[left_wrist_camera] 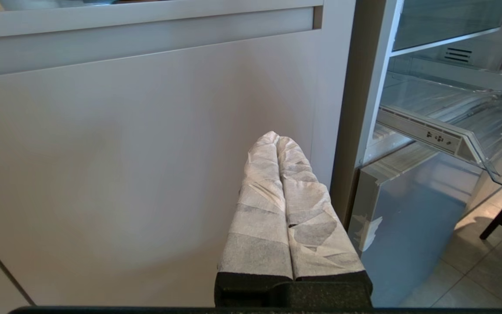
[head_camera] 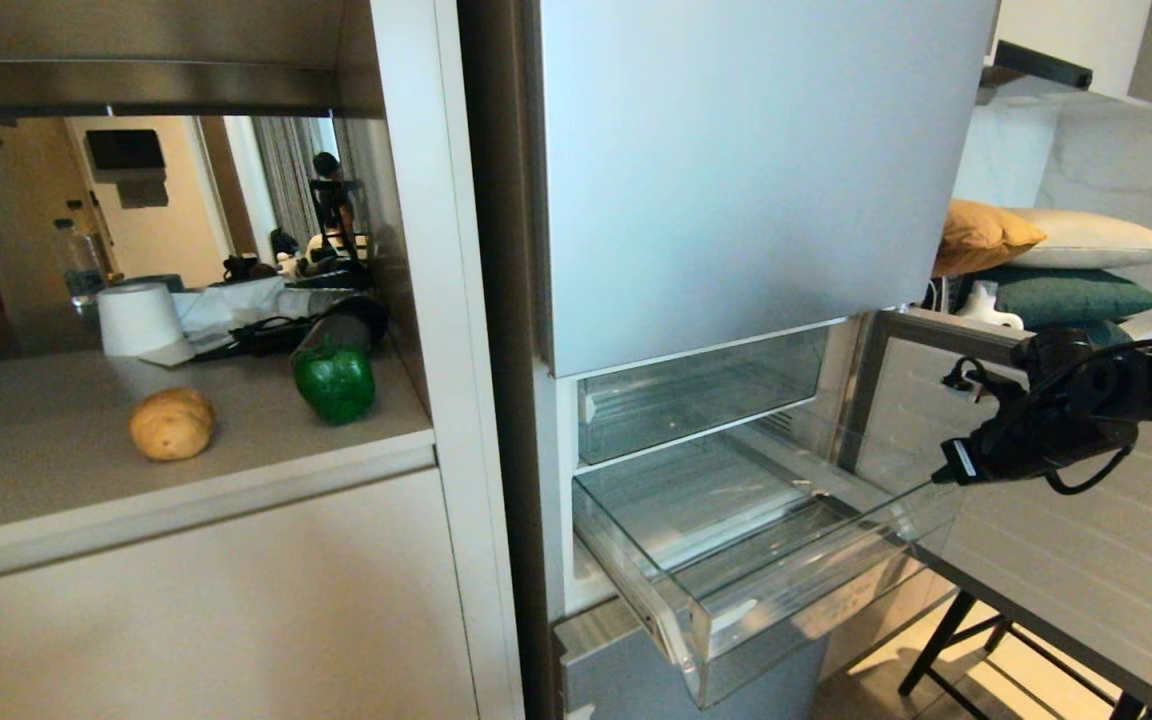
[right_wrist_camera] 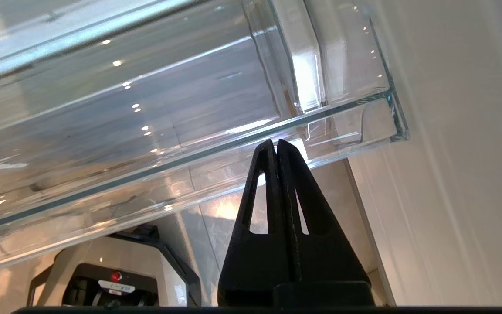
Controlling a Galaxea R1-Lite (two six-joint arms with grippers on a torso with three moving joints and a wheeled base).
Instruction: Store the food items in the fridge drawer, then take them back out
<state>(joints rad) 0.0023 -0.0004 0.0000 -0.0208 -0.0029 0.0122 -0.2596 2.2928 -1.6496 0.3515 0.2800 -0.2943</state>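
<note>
Kitchen counter (head_camera: 56, 470) with potato (head_camera: 172, 424), pepper (head_camera: 335, 380); drawer (head_camera: 736, 600) open.

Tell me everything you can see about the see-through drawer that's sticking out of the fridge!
The fridge drawer is wide and made of clear, glassy plastic with a ribbed bottom. It is pulled well out of the fridge and nothing lies inside it. A small white sticker sits on its front wall. Another clear drawer sits above it, pushed in. The right gripper, fingers shut, is at the front rim near the drawer's right corner; whether it touches cannot be told.
</note>
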